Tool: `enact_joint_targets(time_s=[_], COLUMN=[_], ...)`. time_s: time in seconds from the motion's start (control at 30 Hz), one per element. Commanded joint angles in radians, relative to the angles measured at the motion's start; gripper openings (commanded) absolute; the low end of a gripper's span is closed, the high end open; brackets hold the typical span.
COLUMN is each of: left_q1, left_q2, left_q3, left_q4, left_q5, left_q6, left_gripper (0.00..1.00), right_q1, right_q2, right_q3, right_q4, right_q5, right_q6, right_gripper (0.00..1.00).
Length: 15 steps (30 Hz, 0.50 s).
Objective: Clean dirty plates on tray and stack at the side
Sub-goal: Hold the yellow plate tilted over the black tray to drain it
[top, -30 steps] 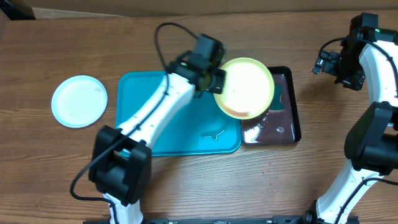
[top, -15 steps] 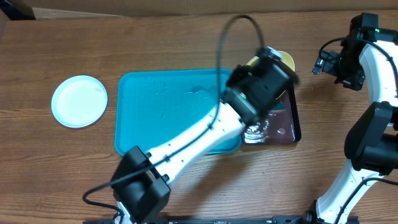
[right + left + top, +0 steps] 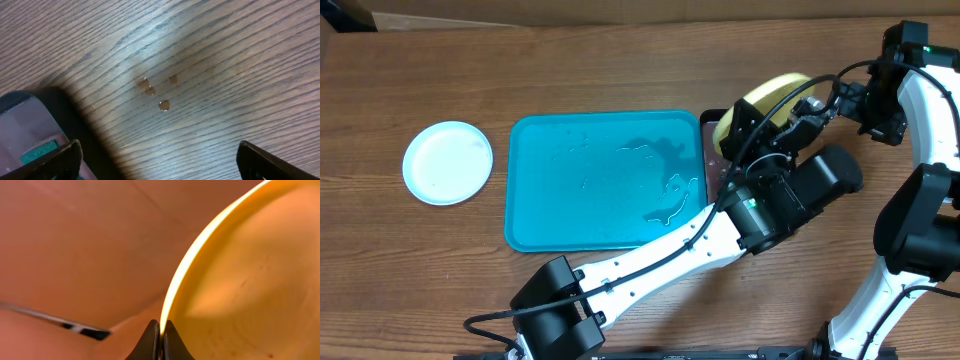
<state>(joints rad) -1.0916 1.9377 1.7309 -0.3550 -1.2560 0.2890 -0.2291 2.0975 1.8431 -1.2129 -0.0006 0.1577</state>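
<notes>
Open tabletop (image 3: 620,60) behind turquoise tray (image 3: 570,200); left pincer (image 3: 160,330) clamps yellow-green plate (image 3: 240,280) by its rim; right pincer (image 3: 160,162) released.

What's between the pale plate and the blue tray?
Nothing: the overhead view shows only bare table between the pale plate and the blue tray.

wooden table (image 3: 620,60) | droplets (image 3: 164,105) on it | black tray (image 3: 70,115) (mostly hidden overhead)
</notes>
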Motion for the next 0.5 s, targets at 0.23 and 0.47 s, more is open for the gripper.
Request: enact_joint_targets(time_s=[0.23, 0.47], left_q1=[-0.016, -0.022], left_q2=[-0.023, -0.023], left_q3=[0.028, 0.027], left_q4=[0.083, 0.132], left_q5=[-0.187, -0.217], left_q6=[0.145, 0.111], left_gripper=[0.04, 0.04], right_q1=[-0.004, -0.004], right_q2=[-0.021, -0.021], right_q3=[0.014, 0.014], right_q4=[0.005, 0.005], right_q5=[-0.001, -0.001], right_q6=[0.007, 0.007], right_gripper=[1.0, 1.0])
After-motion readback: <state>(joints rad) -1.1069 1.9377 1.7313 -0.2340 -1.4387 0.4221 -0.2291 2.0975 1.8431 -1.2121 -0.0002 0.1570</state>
